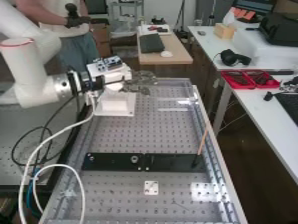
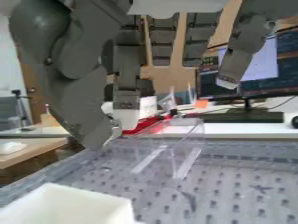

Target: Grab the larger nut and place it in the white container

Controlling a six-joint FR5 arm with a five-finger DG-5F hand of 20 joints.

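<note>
In the high view the hand [image 1: 141,81] is at the far end of the bench, beyond and a little right of the white container [image 1: 116,105]. In the wrist view the hand [image 2: 73,80] has its thumb and one finger curled together tip to tip, with a small light edge, the larger nut [image 2: 116,132], pinched between them and mostly hidden. Its other fingers hang apart from these. The white container [image 2: 63,206] stands near the pinching tips, not touching them.
On the black bar [image 1: 169,162] stand the bearing [image 1: 134,159] and the smaller nut [image 1: 91,158]. A thin wooden stick [image 1: 202,142] rises from its right part. Clear plastic pieces [image 2: 174,155] stand on the perforated bench beside the container. A person stands behind the arm.
</note>
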